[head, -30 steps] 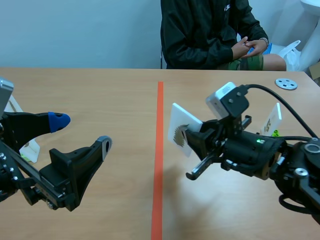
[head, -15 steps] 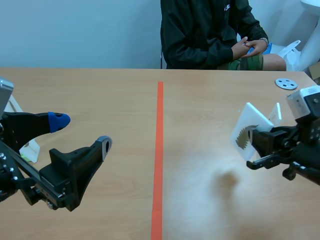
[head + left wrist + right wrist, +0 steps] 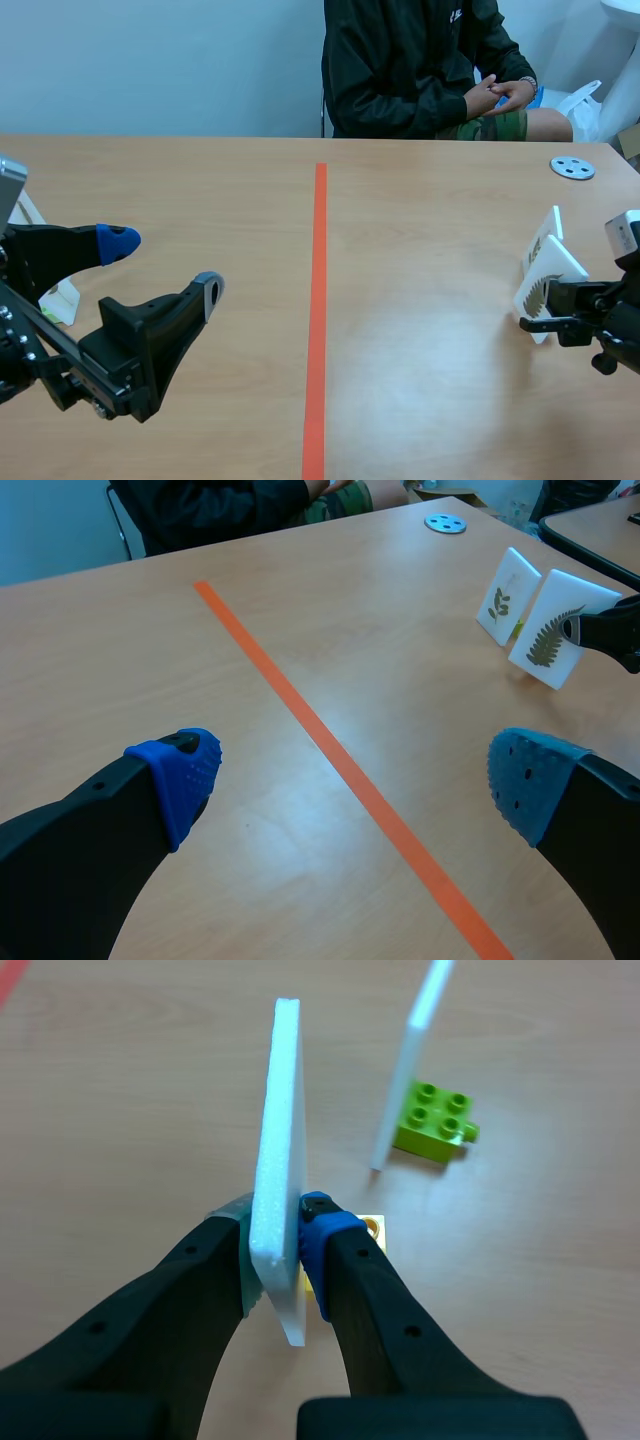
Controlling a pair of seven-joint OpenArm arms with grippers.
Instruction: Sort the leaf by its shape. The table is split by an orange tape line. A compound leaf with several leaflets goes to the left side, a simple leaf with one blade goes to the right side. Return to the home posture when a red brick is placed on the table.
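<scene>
Leaf card: we see a white foam card (image 3: 546, 276) (image 3: 548, 630) (image 3: 278, 1150) printed with a dark, feathery frond of many small leaflets.
Card's place: we find it at about 3 o'clock on the table, well right of the orange tape line (image 3: 318, 300) (image 3: 340, 760) and near the table's right edge.
Card's pose: it is upright and slightly tilted; we cannot tell whether its lower edge touches the wood.
Right gripper: the right gripper (image 3: 542, 306) (image 3: 270, 1238) is clamped on the card's lower part, with one pad pressed flat on each face.
Left gripper: the left gripper (image 3: 163, 264) (image 3: 355, 780) is spread wide with nothing between its blue pads; we place it at about 8 o'clock on the table, left of the tape.
Second card: another white card (image 3: 555, 222) (image 3: 507, 595) (image 3: 412, 1060) stands upright just beyond the held one, at about 1 o'clock from the right gripper, and bears a small leaf sprig.
Green brick: a lime studded brick (image 3: 435, 1122) sits at that second card's foot, touching or just beside it.
Yellow piece: we glimpse a small yellow block (image 3: 376, 1226) just behind the blue pad, mostly hidden.
Grey disc: a round disc with holes (image 3: 572, 167) (image 3: 445, 523) lies at about 1 o'clock on the table, well apart from the cards.
Person: someone in a dark jacket (image 3: 420, 60) sits at 12 o'clock, hands clasped in the lap.
</scene>
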